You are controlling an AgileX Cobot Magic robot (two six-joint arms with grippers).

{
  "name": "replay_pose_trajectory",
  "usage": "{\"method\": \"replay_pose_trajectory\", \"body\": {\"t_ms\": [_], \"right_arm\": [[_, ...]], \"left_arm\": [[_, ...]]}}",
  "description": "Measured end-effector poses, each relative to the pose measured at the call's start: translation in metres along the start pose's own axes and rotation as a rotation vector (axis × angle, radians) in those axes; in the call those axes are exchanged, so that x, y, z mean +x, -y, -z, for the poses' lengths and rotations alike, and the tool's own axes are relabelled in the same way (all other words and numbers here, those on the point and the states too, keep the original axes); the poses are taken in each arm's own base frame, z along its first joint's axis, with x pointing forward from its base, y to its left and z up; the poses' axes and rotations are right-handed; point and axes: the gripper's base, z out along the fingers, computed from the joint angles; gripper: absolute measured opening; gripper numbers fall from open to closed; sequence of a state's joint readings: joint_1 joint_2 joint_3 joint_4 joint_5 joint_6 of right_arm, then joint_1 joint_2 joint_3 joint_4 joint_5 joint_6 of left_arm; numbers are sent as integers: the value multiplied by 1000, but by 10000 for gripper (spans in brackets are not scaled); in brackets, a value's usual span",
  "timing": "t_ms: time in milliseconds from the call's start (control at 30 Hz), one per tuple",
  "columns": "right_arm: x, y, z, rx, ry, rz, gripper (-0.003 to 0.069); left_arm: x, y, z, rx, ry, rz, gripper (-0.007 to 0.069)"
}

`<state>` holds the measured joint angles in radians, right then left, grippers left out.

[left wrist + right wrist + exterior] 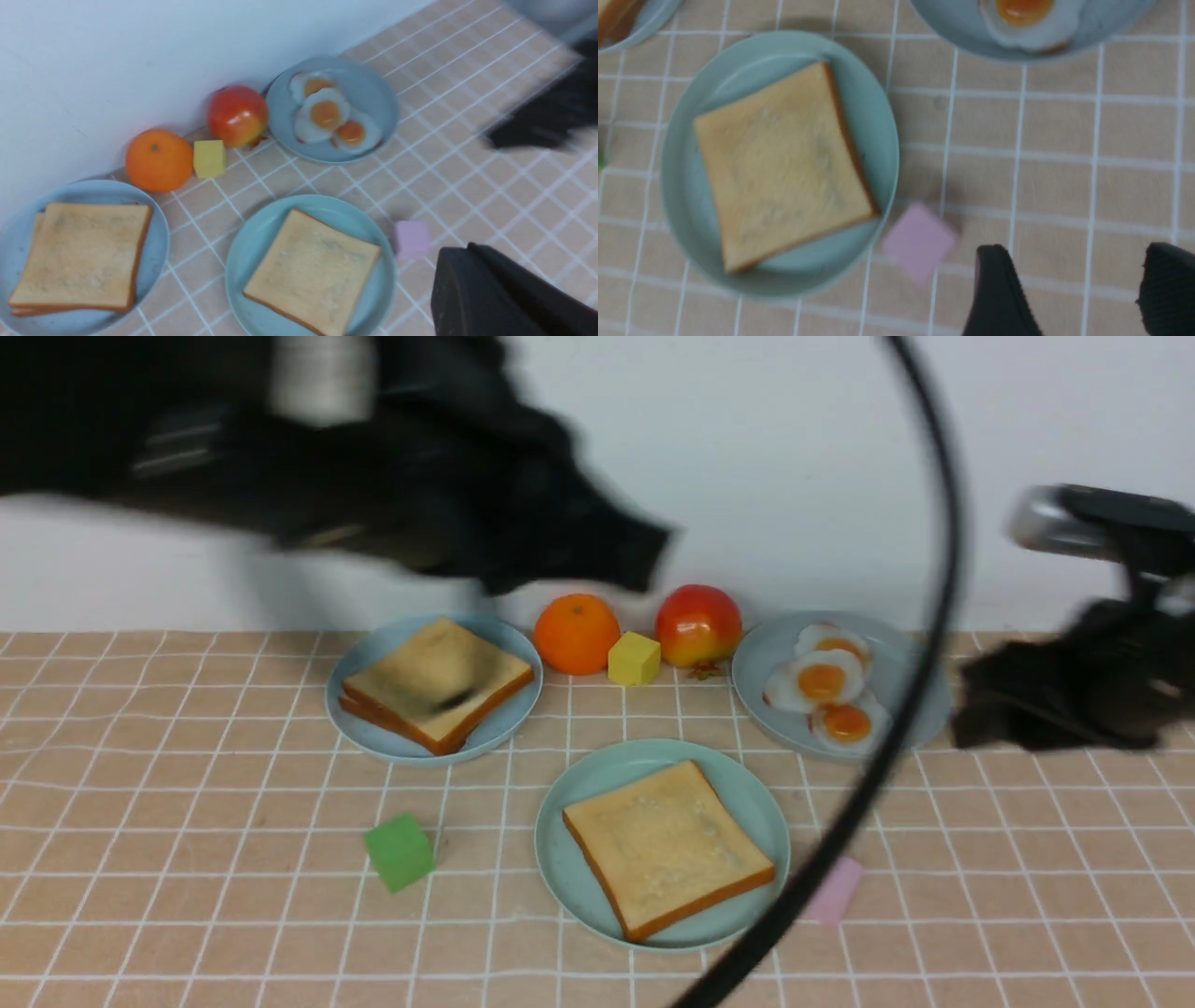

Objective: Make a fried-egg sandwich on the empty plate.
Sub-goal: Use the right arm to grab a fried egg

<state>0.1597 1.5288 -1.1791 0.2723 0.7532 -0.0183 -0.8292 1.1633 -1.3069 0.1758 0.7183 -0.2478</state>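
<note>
**Toast [667, 845] laid, egg next**

Left jaws, blurred above the pale-blue plate [499, 728] of 2 spare slices [437, 683], are shut on nothing visible. Centre, the mint-green plate [565, 877] carries 1 slice, no egg. Right, 3 fried eggs [822, 681] look thin, light, floppy: I would pinch a white rim. Front view smears the right jaws; only the right wrist view shows them apart, empty.

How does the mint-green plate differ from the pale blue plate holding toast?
The mint-green plate carries one toast slice; the pale blue plate carries a two-slice stack. The mint-green plate sits nearer the robot, mid-table; the pale blue plate sits farther back and left, next to the orange. Both are round and shallow, with toast but no egg.
</note>
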Motion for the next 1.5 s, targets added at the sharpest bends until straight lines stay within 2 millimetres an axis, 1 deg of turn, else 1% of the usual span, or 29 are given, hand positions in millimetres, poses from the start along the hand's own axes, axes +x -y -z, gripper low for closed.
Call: {"method": "replay_pose_trajectory", "body": {"t_ms": [33, 67, 133, 167, 200, 233, 267, 300, 333, 367, 400, 433, 467, 567, 667, 833, 1000, 1200, 1367, 1500], "right_arm": [[-2, 0, -2, 0, 0, 2, 415], [-15, 1, -18, 3, -9, 7, 415], [-36, 6, -42, 8, -18, 5, 415], [-43, 10, -50, 8, -20, -4, 415], [-47, 12, -54, 9, -21, -9, 415], [-60, 21, -70, 7, -25, -37, 415], [-68, 27, -80, -1, -28, -60, 415], [-75, 32, -90, -12, -29, -80, 415], [-81, 37, -99, -26, -31, -92, 415], [-87, 41, -108, -43, -31, -101, 415], [-87, 41, -108, -43, -33, -97, 415], [-93, 45, -120, -70, -33, -110, 415], [-97, 48, -129, -84, -33, -119, 415], [-103, 54, -145, -105, -32, -149, 415], [-107, 59, -151, -111, -23, -168, 416], [-105, 65, -164, -110, -19, -193, 416], [-106, 68, -171, -110, 6, -203, 416], [-107, 68, -173, -120, 22, -221, 416], [-101, 71, -188, -137, 2, -240, 416], [-99, 71, -193, -143, -6, -248, 414]], "left_arm": [[2, 0, 2, 1, 3, 2, -13], [16, -3, 14, 10, 24, 13, -13], [39, -6, 31, 25, 55, 43, -13], [47, -7, 31, 30, 56, 56, -13], [55, -8, 33, 32, 58, 63, -13], [76, -11, 41, 44, 85, 90, -13], [85, -12, 48, 58, 124, 106, -13], [92, -13, 49, 66, 140, 111, -13], [101, -14, 55, 77, 176, 117, -13], [104, -14, 59, 89, 215, 119, -13], [105, -14, 62, 93, 230, 121, -13], [110, -15, 68, 107, 275, 124, -13], [112, -15, 74, 118, 318, 126, -13], [112, -16, 83, 134, 380, 131, -13], [112, -16, 85, 136, 388, 131, -13], [113, -16, 84, 136, 373, 140, -13], [113, -16, 84, 136, 371, 143, -13], [114, -16, 84, 137, 367, 146, -13], [114, -16, 84, 137, 367, 146, -13], [114, -16, 84, 137, 367, 146, -13]]}}
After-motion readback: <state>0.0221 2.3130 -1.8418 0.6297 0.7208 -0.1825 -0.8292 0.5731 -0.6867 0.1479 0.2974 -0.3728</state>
